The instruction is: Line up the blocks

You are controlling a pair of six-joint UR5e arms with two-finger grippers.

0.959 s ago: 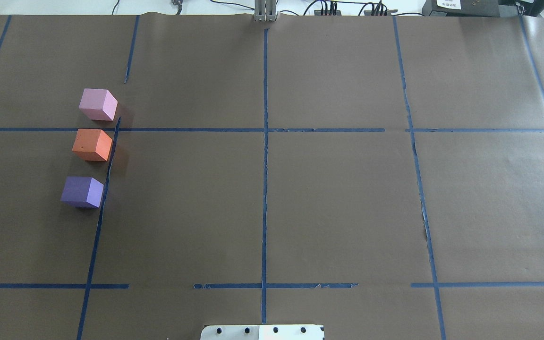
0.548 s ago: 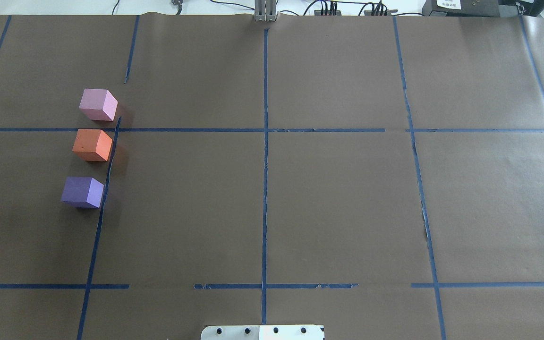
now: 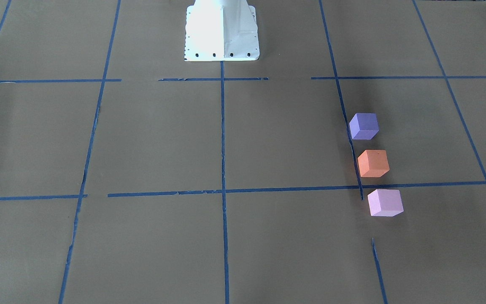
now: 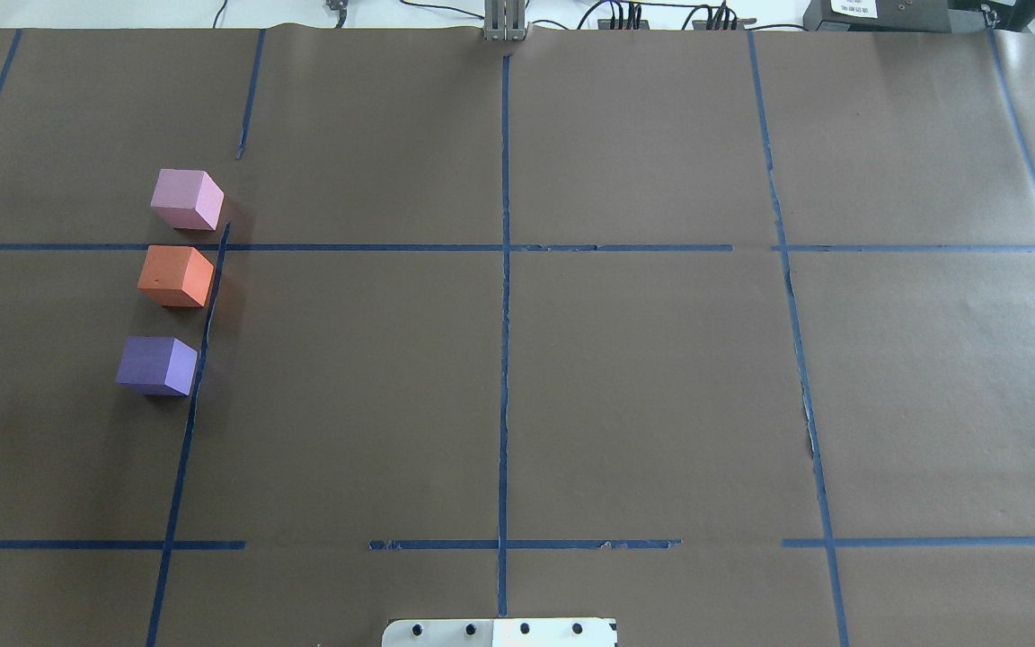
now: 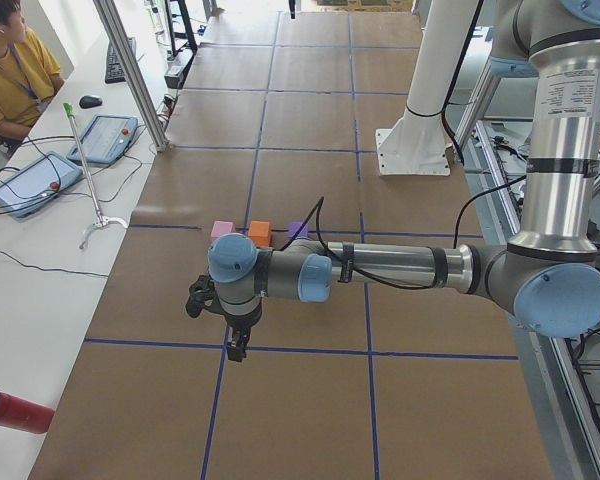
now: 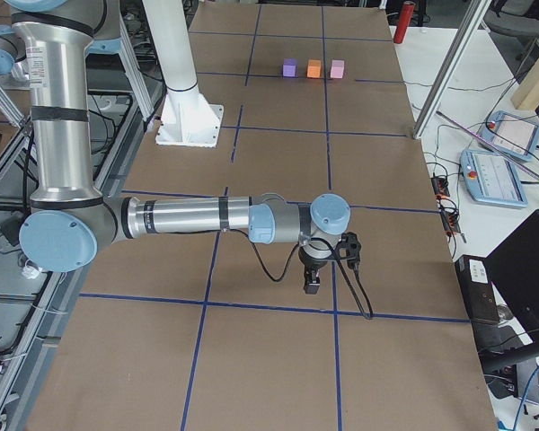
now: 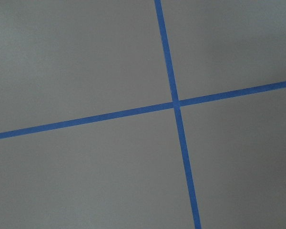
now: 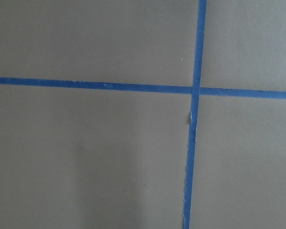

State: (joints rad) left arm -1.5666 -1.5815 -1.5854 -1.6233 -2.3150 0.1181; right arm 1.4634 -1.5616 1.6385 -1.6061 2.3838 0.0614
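Three blocks stand in a line on the brown paper, on the table's left side in the overhead view: the pale pink block (image 4: 185, 199) farthest, the orange block (image 4: 174, 276) in the middle, the violet block (image 4: 156, 365) nearest. In the front-facing view they are the violet (image 3: 363, 126), orange (image 3: 373, 163) and pink (image 3: 384, 202) blocks. They stand slightly apart. My left gripper (image 5: 237, 345) shows only in the exterior left view, away from the blocks; I cannot tell its state. My right gripper (image 6: 312, 283) shows only in the exterior right view, far from the blocks; I cannot tell its state.
Blue tape lines form a grid on the paper. A white post stands at the table's near-robot edge. A red cylinder (image 5: 15, 412) lies on the side bench. An operator (image 5: 15, 60) sits by tablets beyond the table edge.
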